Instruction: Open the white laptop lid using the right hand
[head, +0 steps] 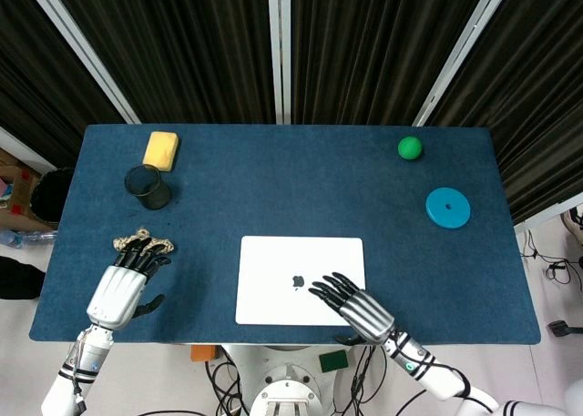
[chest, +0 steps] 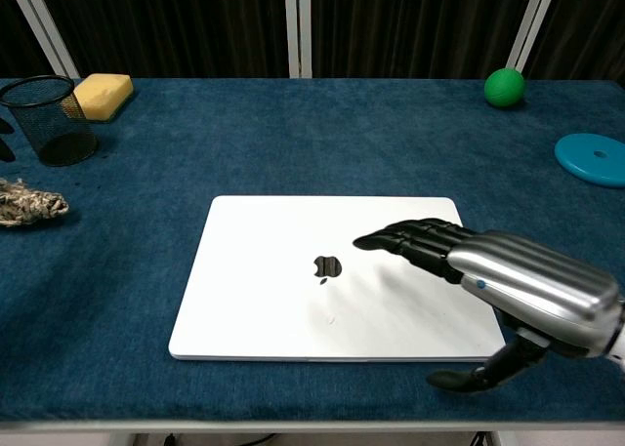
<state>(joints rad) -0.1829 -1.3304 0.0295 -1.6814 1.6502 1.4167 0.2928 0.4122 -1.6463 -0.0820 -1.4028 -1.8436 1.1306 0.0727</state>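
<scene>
White laptop (head: 300,279) lies closed near the table's (head: 273,188) front edge.
Right hand (head: 357,307) hovers over its lid, fingers extended, holding nothing.

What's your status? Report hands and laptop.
Right hand open, over laptop lid. Left hand open, by rope. Lid closed. Nothing in the way.

Counting what is sitting on the blue table (head: 273,188)

One white laptop (head: 300,279) is lying there, along with one black mesh cup (head: 148,187), one yellow sponge (head: 161,150), one green ball (head: 410,147), one blue disc (head: 448,208) and one frayed rope bundle (head: 143,243); two robot hands are showing, left hand (head: 123,284) and right hand (head: 357,305).
</scene>
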